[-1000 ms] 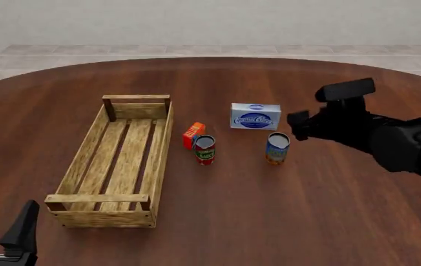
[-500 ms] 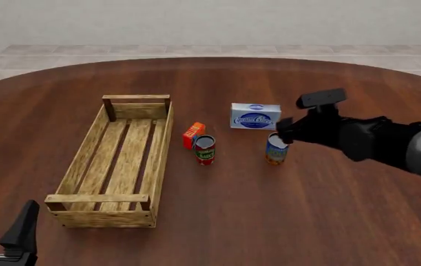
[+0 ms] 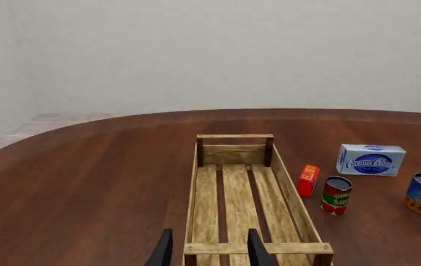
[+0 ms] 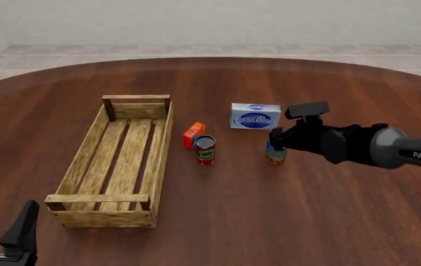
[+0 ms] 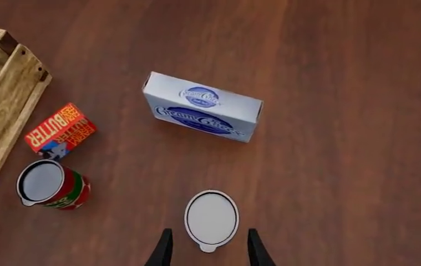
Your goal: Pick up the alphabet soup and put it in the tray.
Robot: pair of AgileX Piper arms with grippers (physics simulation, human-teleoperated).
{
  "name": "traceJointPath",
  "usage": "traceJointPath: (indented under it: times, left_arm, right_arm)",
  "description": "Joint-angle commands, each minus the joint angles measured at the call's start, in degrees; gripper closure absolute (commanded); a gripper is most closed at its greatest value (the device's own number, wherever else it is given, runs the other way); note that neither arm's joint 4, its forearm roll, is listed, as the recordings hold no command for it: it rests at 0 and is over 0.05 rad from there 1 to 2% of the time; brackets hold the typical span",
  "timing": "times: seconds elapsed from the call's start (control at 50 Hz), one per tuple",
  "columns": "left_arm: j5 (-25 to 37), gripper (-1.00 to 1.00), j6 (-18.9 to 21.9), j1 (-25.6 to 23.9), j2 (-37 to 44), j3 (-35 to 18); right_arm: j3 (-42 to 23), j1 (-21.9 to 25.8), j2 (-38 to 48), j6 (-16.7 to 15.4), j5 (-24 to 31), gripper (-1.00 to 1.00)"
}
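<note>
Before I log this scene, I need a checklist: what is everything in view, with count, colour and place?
tray: one, light wood, left on the table.
alphabet soup: one, blue and orange, right of centre.
tomato can: one, red and green, near the tray.
butter box: one, orange-red, behind the tomato can.
cream cheese box: one, white and blue, farthest back.
right gripper: black, open, above the soup.
left gripper: black, open, near the tray's near end.
</note>
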Motion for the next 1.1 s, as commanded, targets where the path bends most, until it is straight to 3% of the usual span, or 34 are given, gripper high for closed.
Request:
traceJointPath:
  times: [0.02,0.94,0.96,1.1]
  left_arm:
    - [0.00,-1.00,0.00,0.00,0.00,0.00]
    - [0.00,-1.00,0.00,0.00,0.00,0.00]
    - [0.00,-1.00,0.00,0.00,0.00,0.00]
    - [0.00,-1.00,0.00,0.00,0.00,0.00]
  right_arm:
    - [-1.29,0.08,4.59,0.63,-1.74,-1.00]
    - [-3.08,0.49,16.87,3.39,-6.92,-1.00]
    - [-3.11,-0.35,16.49,2.68,-6.99,1.00]
    - [-2.91,0.00,15.55,2.65,-6.50,1.00]
